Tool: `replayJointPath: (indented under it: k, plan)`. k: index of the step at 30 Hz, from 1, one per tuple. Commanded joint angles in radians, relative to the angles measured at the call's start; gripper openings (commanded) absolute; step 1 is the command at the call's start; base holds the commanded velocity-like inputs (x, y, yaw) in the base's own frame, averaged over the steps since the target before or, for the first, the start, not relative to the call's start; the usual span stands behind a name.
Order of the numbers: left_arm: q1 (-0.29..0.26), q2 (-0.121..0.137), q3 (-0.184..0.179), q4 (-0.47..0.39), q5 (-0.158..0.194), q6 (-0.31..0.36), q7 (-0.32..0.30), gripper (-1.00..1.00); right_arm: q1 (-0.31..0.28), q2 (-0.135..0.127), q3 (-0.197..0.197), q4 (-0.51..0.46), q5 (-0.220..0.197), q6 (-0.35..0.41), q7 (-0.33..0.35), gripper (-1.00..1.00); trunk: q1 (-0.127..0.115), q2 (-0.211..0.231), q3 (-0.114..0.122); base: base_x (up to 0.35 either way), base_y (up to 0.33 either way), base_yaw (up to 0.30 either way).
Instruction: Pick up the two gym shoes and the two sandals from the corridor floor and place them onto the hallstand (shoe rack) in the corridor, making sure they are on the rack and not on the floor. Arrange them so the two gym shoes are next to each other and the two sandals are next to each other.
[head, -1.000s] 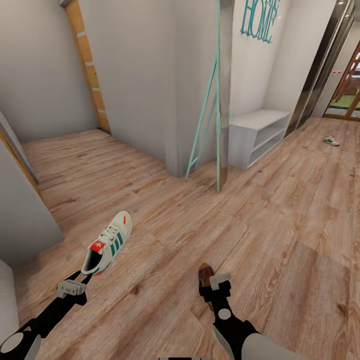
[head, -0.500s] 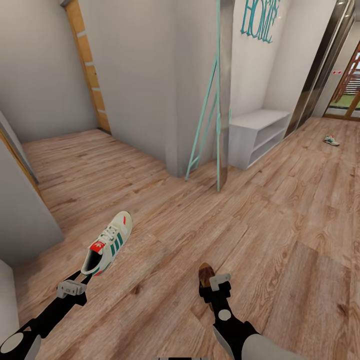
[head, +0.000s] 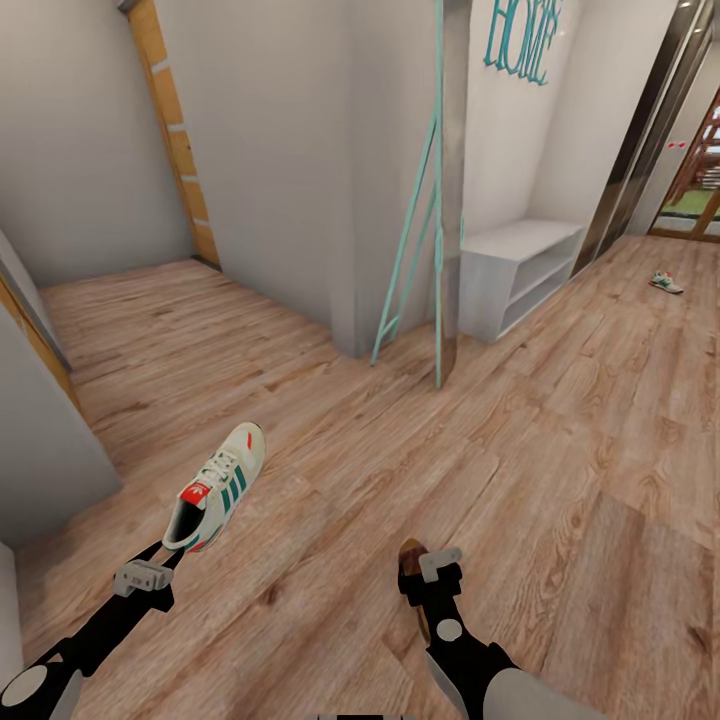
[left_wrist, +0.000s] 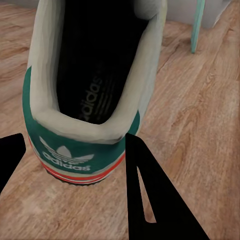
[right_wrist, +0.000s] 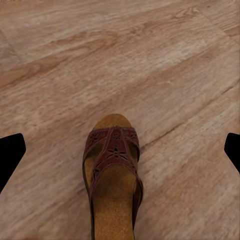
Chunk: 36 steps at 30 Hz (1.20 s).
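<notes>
Head view: hallstand (head: 520, 262) bare; left gripper (head: 150, 578) clamps one gym shoe (head: 215, 487) by the heel, right gripper (head: 430, 580) open over a sandal (head: 412, 562) on the floor, second gym shoe (head: 666, 283) on the corridor floor (head: 560, 450) far off.

The word "HOME" is mounted in teal cut-out letters (head: 520, 38) on the white corridor wall (head: 590, 110). The brand name "adidas" is printed on the dark insole and, beneath a trefoil logo, on the green heel patch of the cream-white lace-up sneaker (left_wrist: 75, 155).
</notes>
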Motion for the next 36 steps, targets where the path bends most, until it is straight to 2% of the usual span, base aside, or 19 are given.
replayJointPath:
  k: [1,26,36]
  plan:
    - [-0.001,0.000,0.001,0.001,0.007,0.001,-0.007,-1.00,-0.001,0.000,0.006,0.001,0.005,0.000,-0.009,1.00,0.000,0.000,-0.001,0.030,0.000,0.000]
    - [-0.001,-0.001,-0.001,0.002,0.010,0.001,-0.007,-1.00,-0.001,0.000,0.006,0.001,0.005,0.000,-0.009,1.00,0.000,0.000,-0.001,0.016,0.000,0.000]
    - [-0.001,0.000,0.001,0.002,0.010,0.003,-0.006,-1.00,-0.001,0.000,0.006,0.001,0.005,0.000,-0.010,1.00,0.004,-0.003,-0.039,0.000,0.000,0.000]
